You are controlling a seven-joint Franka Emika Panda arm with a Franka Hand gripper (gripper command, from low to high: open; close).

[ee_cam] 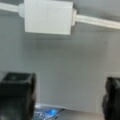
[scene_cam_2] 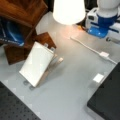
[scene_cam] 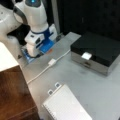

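In the wrist view my gripper point(ee_cam: 67, 96) is open, its black fingers point(ee_cam: 17, 96) standing a little apart low over bare grey table with nothing between them. Just ahead of it lies a white cable point(ee_cam: 100, 21) with a white rectangular block point(ee_cam: 47, 16) on it. In both front views the white-and-blue hand point(scene_cam: 35, 48) point(scene_cam_2: 101, 26) sits low at the table's far edge, over a blue pad point(scene_cam: 47, 46). The cable block point(scene_cam: 51, 62) point(scene_cam_2: 104, 54) lies a short way in front of it.
A black box with a silver side point(scene_cam: 97, 50) point(scene_cam_2: 107, 100) carries a small white square point(scene_cam: 86, 55) point(scene_cam_2: 98, 78). A white spiral pad point(scene_cam: 66, 105) point(scene_cam_2: 37, 62) leans on a stand. A brown wooden shelf point(scene_cam: 12, 95) point(scene_cam_2: 22, 12) and a white lampshade point(scene_cam_2: 68, 10) stand nearby.
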